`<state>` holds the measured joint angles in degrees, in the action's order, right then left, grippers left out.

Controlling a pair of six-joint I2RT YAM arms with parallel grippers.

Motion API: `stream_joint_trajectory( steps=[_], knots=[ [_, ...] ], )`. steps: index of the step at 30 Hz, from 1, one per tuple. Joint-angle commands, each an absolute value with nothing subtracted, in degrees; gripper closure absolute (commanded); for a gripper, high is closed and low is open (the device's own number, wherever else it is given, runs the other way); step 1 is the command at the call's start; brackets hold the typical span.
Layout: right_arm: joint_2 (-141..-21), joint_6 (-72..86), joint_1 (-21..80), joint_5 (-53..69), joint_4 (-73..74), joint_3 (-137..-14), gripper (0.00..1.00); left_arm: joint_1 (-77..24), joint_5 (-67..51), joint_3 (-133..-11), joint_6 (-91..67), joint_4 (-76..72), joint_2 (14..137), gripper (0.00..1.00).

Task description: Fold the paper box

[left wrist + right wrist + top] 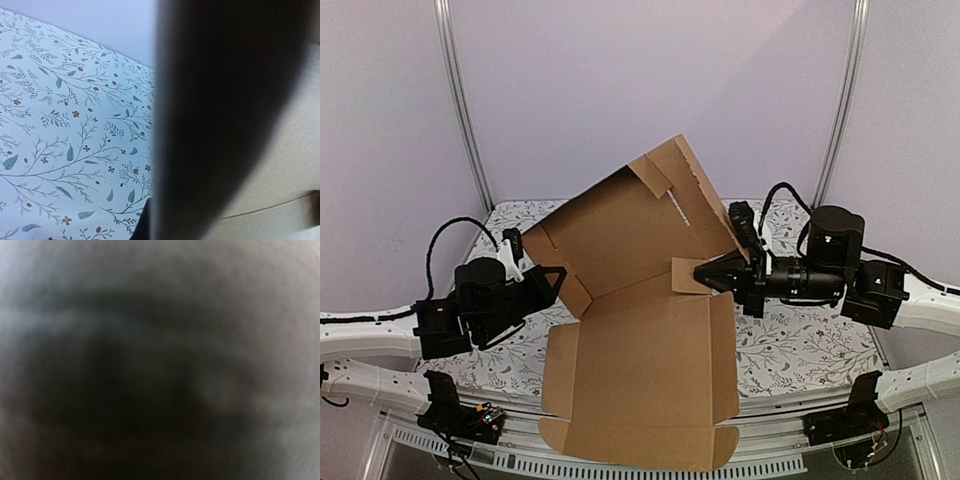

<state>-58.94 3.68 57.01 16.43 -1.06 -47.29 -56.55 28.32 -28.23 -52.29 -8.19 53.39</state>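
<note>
Right now the box (640,370) lies in the middle of the table (800,350), opened out and half raised. Its near panel rests flat, and its near flaps reach past the table's near edge. The far panel stands tilted up from the fold, with a torn-looking strip along its upper right edge.

We see the left hand (560,272) closed at the box's left side, its tip against the small side flap by the fold. We cannot tell whether it has cardboard between its fingers. The left wrist view gives only flowered table (60,125), a dark blurred shape, and pale box (295,150) on the right.

The right hand (702,272) comes in from the right, closed, pinching the small flap at the right end of the fold. Its wrist view is a dark blur.
</note>
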Motion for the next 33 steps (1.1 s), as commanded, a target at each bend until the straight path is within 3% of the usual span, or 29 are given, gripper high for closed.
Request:
stream_joint_trajectory(
  steps=[1,11,18,33],
  knots=[
    [-56.14,3.20,57.34,12.28,4.69,-47.62,0.94,-55.55,28.36,-29.87,-51.84,-9.86,53.18,1.00],
    [-48.73,3.34,57.32,9.18,14.16,-49.16,0.86,-55.55,31.69,-27.84,-47.54,-12.78,55.27,1.00],
    [-44.76,3.87,57.33,8.25,20.11,-50.89,0.87,-55.55,37.63,-26.91,-44.74,-12.30,55.44,1.00],
    [-51.72,11.58,58.24,20.62,11.84,-52.05,0.92,-55.55,46.21,-26.52,-48.87,-4.93,53.79,1.00]
  ],
)
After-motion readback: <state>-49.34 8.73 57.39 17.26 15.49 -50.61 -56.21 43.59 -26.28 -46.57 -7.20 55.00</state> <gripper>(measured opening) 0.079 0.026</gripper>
